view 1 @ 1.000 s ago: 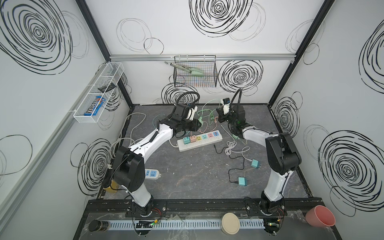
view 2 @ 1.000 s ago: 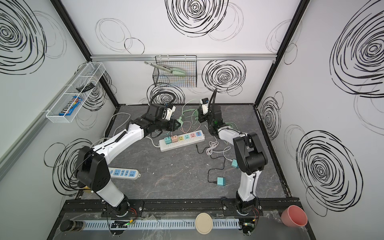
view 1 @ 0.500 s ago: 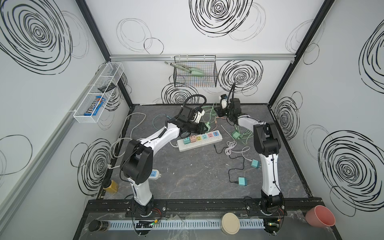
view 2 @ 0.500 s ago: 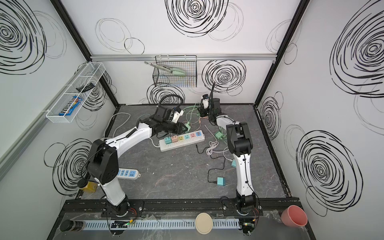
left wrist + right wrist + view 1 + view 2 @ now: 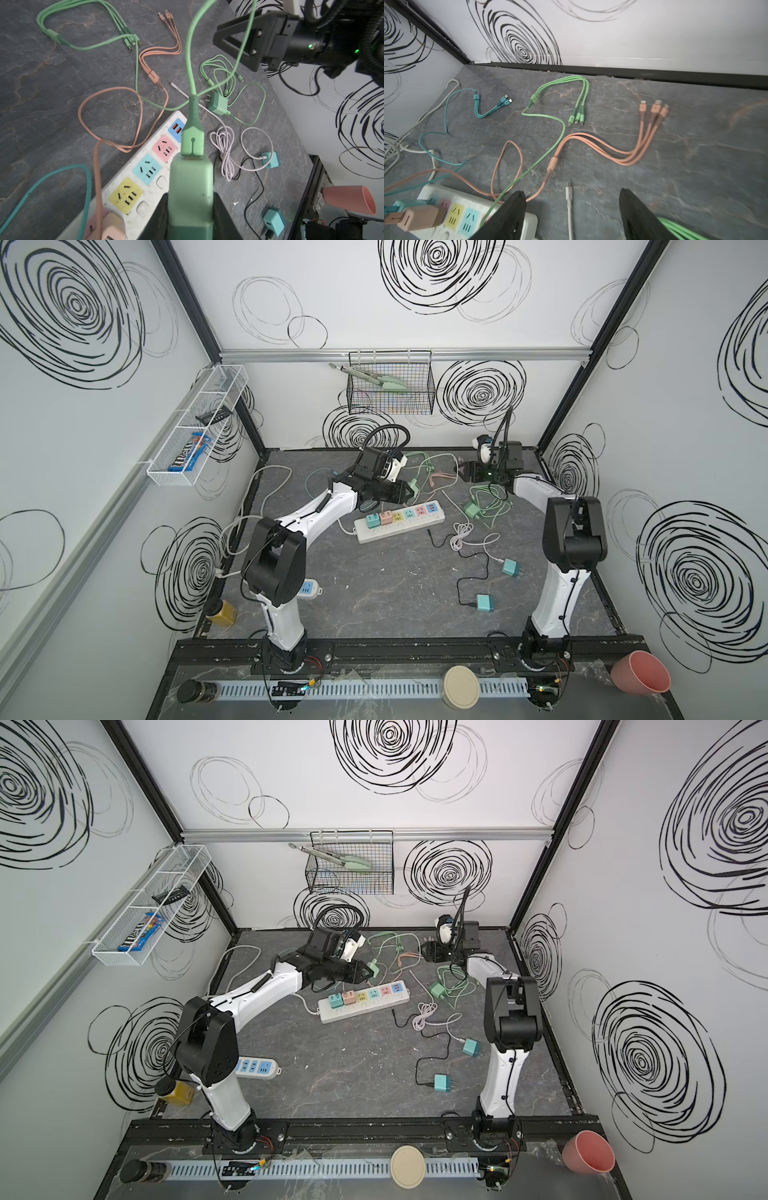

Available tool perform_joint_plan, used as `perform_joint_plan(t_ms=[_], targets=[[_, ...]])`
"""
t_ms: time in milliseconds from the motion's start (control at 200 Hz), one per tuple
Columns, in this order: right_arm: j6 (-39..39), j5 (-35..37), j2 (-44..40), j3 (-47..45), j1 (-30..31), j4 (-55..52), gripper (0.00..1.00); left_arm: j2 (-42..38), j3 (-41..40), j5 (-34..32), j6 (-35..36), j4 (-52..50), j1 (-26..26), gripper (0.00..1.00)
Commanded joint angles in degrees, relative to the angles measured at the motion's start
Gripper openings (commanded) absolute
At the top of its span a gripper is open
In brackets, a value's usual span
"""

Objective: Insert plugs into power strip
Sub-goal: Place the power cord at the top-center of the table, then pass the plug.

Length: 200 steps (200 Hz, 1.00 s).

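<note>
The white power strip [image 5: 399, 529] [image 5: 365, 1009] lies mid-table, with a teal plug [image 5: 372, 521] and a pink plug [image 5: 385, 517] in its left sockets. My left gripper [image 5: 409, 491] [image 5: 191, 207] is shut on a mint green plug [image 5: 191, 187] [image 5: 374, 968], held just above the strip's far edge; its cable trails off toward the back. My right gripper [image 5: 464, 475] [image 5: 571, 194] stands open over the table at the back right, with a white cable end and other cables near its jaws. A second mint plug [image 5: 471, 511] and two teal plugs [image 5: 510, 568] [image 5: 484, 602] lie loose on the right.
Green, pink and teal cables [image 5: 556, 124] sprawl behind the strip. A small blue-and-white power strip [image 5: 255, 1067] lies by the left arm's base, with a yellow jar [image 5: 222, 611] in the front-left corner. A wire basket [image 5: 390, 393] hangs on the back wall, and a pink cup [image 5: 640, 676] sits front right.
My right gripper went from shut to open while its arm swung back toward the right wall. The left gripper moved right with the green plug.
</note>
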Motion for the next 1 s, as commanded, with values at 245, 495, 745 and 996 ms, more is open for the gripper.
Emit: perform_joint_plan(t_ms=[245, 495, 745, 996], targets=[[-0.35, -7.14, -18.71, -15.01, -1.51, 4.98, 0.69, 0.69, 2.65, -0.99, 2.08, -0.18, 1.21, 0.0], [-5.42, -22.98, -26.07, -19.95, 6.1, 10.51, 0.58, 1.13, 2.84, -0.99, 2.27, -0.57, 1.25, 0.0], [-13.7, -19.86, -22.18, -18.79, 15.58, 8.71, 0.59, 1.4, 3.01, 1.34, 5.85, -0.39, 1.58, 0.0], [-24.67, -21.41, -8.77, -3.04, 13.67, -10.82, 0.68, 0.03, -2.66, 9.71, 15.45, 10.66, 3.97, 0.0]])
